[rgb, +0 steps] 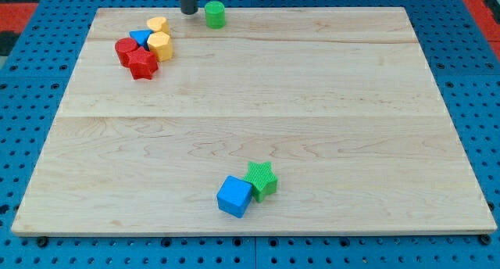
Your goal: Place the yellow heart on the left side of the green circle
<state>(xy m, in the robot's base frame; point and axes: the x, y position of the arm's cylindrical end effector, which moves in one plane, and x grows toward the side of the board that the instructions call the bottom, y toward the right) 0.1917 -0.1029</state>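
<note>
The yellow heart (158,24) lies near the view's top left, at the top of a cluster of blocks. The green circle (215,14) stands at the board's top edge, to the right of the heart. My tip (188,12) is at the top edge, between the two, just left of the green circle and a little apart from it, and up and right of the heart.
The cluster also holds a yellow hexagon-like block (161,46), a blue block (141,38), a red block (126,50) and a red star (144,65). A blue cube (234,195) and a green star (262,180) touch near the view's bottom middle. The wooden board (351,128) lies on a blue pegboard.
</note>
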